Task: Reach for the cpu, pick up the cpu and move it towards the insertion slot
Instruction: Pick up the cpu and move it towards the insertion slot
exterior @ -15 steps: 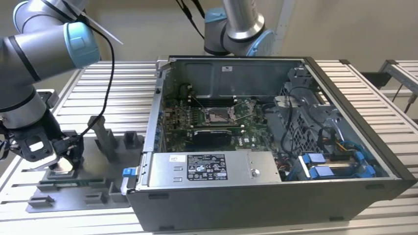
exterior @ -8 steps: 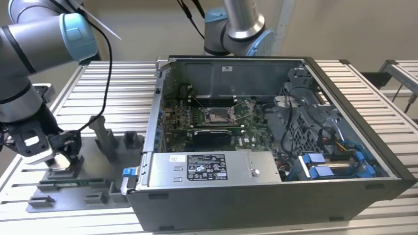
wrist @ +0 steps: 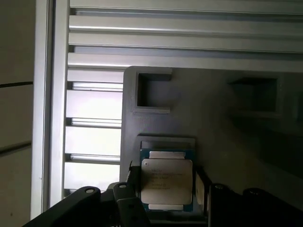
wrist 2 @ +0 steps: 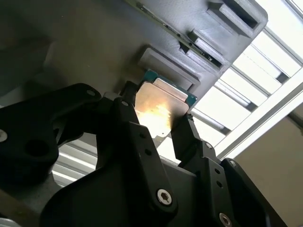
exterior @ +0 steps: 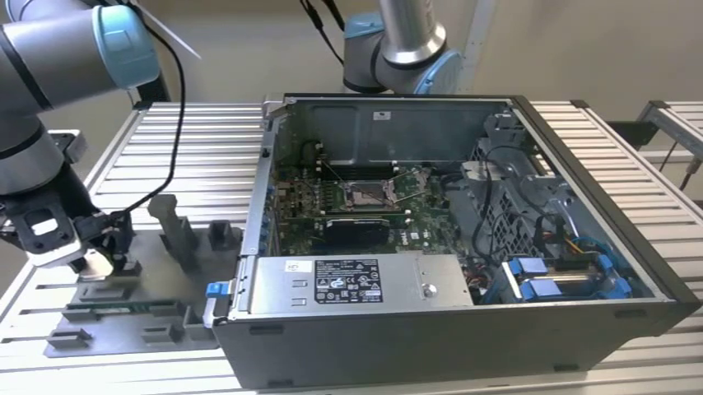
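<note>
The cpu (wrist: 166, 183) is a small square chip with a silvery top and a thin green rim. It lies between the black fingers of my gripper (wrist: 165, 182) just over its seat in the grey tray (wrist: 213, 123). In the second wrist view the fingers (wrist 2: 127, 97) press against opposite edges of the cpu (wrist 2: 158, 106), so my gripper (wrist 2: 156, 111) is shut on it. In the exterior view my gripper (exterior: 94, 257) hangs low over the tray (exterior: 121, 333) at the exterior view's left. The insertion slot (exterior: 368, 193) is the silver-framed socket on the board inside the open computer case.
The open computer case (exterior: 462, 329) stands at the exterior view's right of the tray, with a silver power supply (exterior: 351, 284) along its near side. Grey upright posts (exterior: 176, 226) rise from the tray, and a green memory stick (exterior: 121, 309) lies in it. A second arm (exterior: 396, 49) stands behind the case.
</note>
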